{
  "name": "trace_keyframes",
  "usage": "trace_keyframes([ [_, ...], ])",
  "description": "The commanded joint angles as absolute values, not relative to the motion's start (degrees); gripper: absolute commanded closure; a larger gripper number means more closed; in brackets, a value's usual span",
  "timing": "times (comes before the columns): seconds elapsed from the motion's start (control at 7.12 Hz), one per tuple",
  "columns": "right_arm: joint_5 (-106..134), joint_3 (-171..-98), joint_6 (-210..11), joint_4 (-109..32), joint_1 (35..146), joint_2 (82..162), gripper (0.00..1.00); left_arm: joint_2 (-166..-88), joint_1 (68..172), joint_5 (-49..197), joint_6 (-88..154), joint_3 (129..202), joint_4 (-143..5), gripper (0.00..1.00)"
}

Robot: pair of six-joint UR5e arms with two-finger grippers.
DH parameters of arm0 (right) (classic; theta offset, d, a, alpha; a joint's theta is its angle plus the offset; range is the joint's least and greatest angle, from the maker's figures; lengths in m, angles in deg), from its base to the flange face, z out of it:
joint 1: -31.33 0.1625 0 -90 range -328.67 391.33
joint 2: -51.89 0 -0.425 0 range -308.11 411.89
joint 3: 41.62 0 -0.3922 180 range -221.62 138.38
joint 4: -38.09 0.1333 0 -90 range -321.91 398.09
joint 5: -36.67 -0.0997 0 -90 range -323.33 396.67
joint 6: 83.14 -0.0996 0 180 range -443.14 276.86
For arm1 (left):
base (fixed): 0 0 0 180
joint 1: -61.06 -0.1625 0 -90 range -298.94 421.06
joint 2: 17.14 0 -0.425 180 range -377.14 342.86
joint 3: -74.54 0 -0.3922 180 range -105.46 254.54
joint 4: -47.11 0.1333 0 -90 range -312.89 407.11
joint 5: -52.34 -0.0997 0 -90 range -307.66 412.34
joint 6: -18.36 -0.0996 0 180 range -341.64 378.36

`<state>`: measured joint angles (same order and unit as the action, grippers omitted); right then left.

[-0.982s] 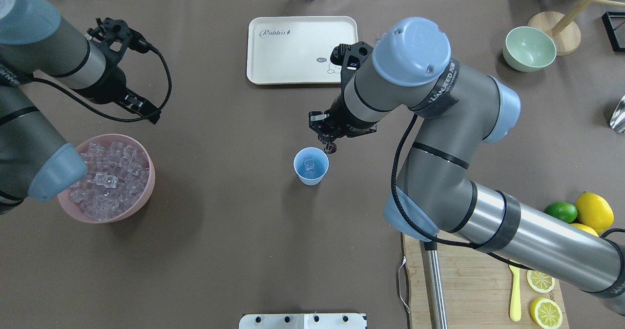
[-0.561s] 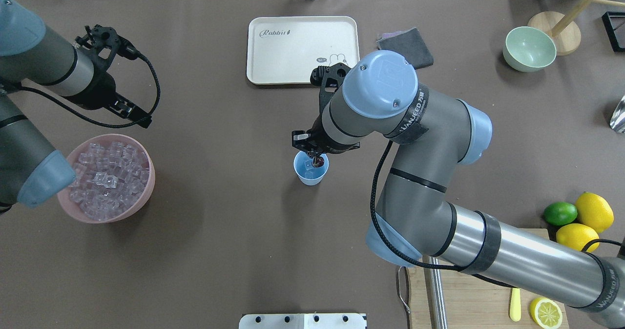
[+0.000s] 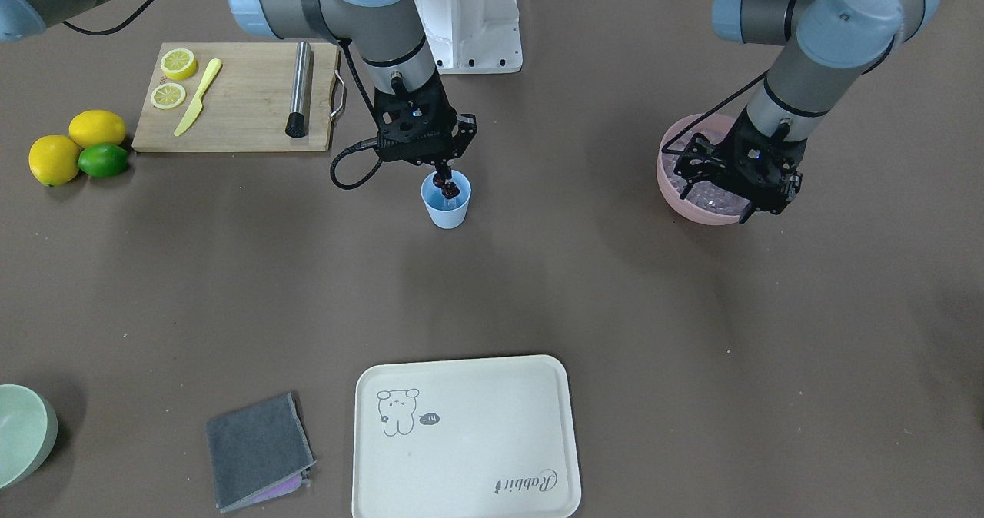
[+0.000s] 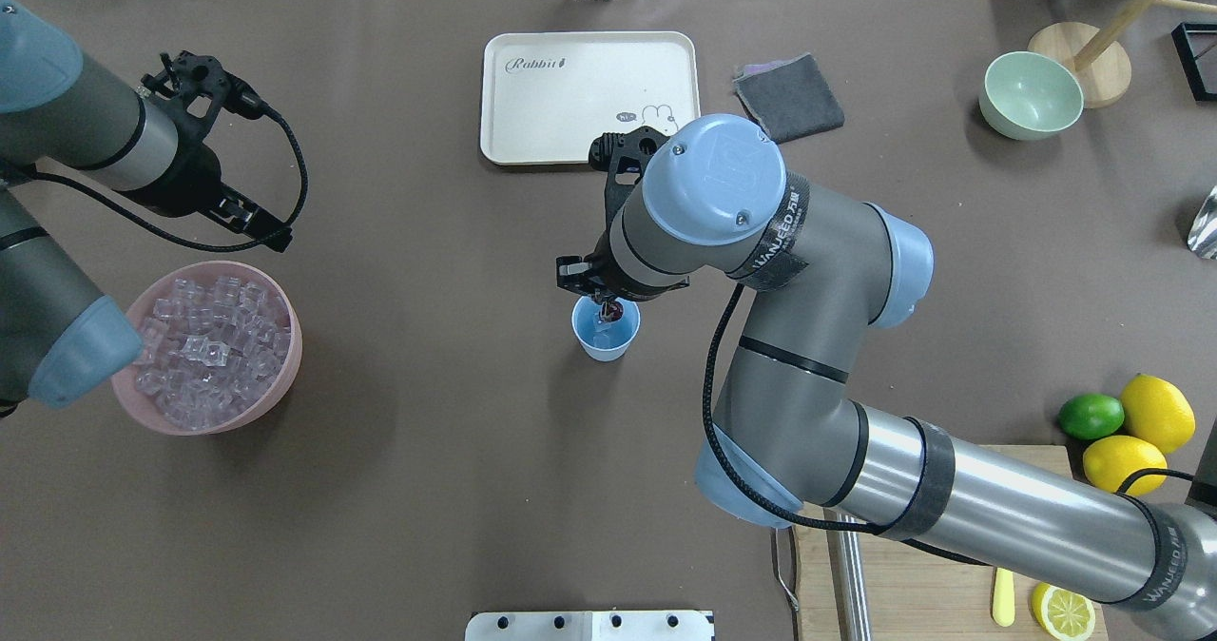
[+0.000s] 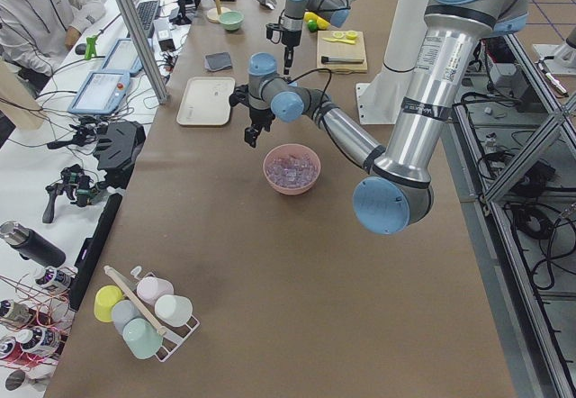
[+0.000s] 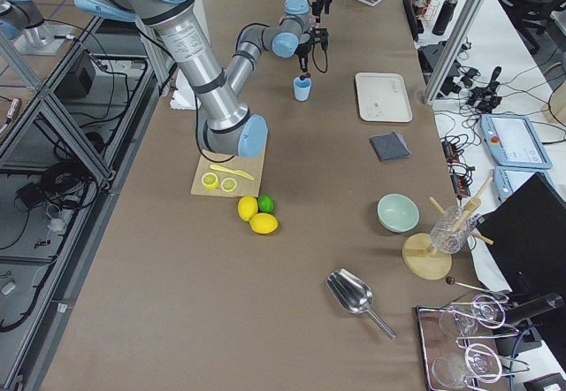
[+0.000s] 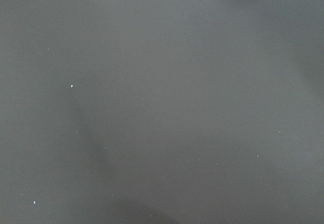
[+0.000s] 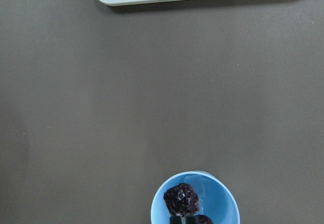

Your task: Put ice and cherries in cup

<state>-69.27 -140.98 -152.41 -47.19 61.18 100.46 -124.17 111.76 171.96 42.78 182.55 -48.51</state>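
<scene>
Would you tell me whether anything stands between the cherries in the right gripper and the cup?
Nothing visible does. The right gripper holds the cherries right at the open mouth of the cup, with only bare table around it.

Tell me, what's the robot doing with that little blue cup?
The robot's right hand is holding the cherries by their stems. They dangle right at the mouth of the cup. Its left hand hangs over the table near the pink bowl, which is full of ice.

Smooth plastic cup (image 4: 606,335), glossy dark cherries (image 8: 181,199), matt brown table cover (image 4: 456,451).
</scene>
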Motion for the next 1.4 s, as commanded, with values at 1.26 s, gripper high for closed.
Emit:
trace_keyframes([
  [1.26, -95.8, -144.0, -84.5, -55.4, 104.6, 134.7, 0.00, -110.4, 136.0, 181.4, 19.7, 183.2, -32.7, 0.03],
])
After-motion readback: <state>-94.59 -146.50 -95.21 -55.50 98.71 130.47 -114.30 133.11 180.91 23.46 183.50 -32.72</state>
